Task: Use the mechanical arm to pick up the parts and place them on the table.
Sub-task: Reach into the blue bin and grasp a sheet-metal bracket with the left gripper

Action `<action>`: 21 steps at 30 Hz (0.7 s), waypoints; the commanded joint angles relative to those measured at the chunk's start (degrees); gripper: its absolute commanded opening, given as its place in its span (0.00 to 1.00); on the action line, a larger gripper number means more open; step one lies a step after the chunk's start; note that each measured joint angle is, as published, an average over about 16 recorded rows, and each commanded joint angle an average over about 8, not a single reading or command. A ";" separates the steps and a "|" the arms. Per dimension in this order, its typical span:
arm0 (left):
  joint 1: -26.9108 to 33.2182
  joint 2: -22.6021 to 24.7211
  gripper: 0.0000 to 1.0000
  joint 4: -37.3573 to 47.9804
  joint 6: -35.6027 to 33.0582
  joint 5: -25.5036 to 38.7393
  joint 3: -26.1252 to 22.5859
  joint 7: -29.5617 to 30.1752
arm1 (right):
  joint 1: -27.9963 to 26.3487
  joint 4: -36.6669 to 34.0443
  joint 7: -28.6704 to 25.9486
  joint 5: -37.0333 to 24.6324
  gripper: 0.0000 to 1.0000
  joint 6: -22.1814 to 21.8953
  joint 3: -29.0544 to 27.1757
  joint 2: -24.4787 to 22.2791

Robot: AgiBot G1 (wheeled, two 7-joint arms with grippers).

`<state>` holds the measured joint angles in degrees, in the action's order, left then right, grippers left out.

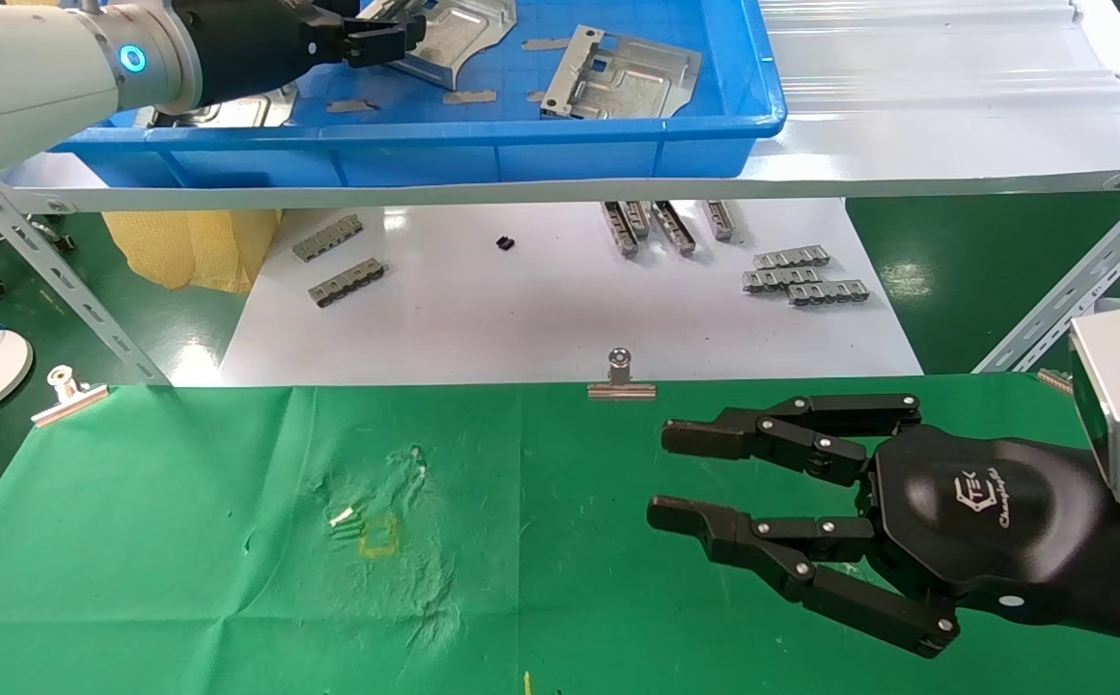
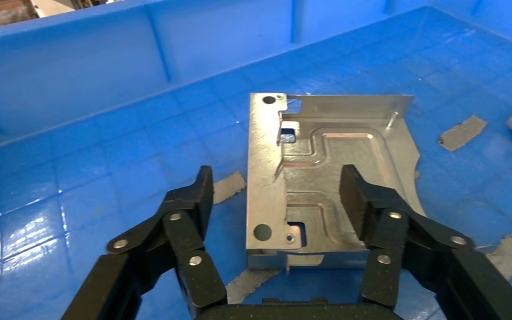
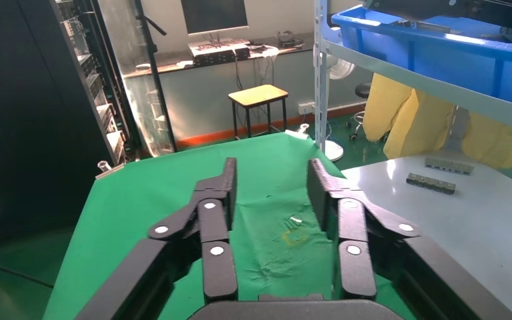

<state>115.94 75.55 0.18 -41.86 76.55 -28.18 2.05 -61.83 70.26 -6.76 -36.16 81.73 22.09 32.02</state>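
Note:
My left gripper (image 1: 381, 39) reaches into the blue tray (image 1: 521, 159) at the back left. In the left wrist view it (image 2: 277, 190) is open, low over a silver stamped part (image 2: 327, 153) lying flat on the tray floor (image 2: 73, 200); one finger is beside the part's flange edge, the other over its embossed face. That part (image 1: 459, 29) and a second part (image 1: 623, 77) show in the head view; a third (image 1: 232, 111) is mostly hidden under my left arm. My right gripper (image 1: 661, 478) is open and empty above the green table (image 1: 183, 560), also in the right wrist view (image 3: 270, 177).
The tray stands on a white shelf with slanted metal legs (image 1: 1072, 299). Below lies a white sheet (image 1: 541, 319) with grey ribbed strips (image 1: 801, 275). Binder clips (image 1: 621, 378) edge the cloth. A yellowish stain (image 1: 378, 536) marks it. Grey tape pieces (image 1: 470, 97) lie in the tray.

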 commanded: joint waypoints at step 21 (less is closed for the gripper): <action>0.37 -0.35 0.00 -1.98 0.34 -0.59 0.40 -1.63 | 0.00 0.00 0.00 0.00 1.00 0.00 0.00 0.00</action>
<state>116.45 74.79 -1.92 -42.78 75.72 -27.63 0.15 -61.83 70.26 -6.76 -36.16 81.73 22.09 32.02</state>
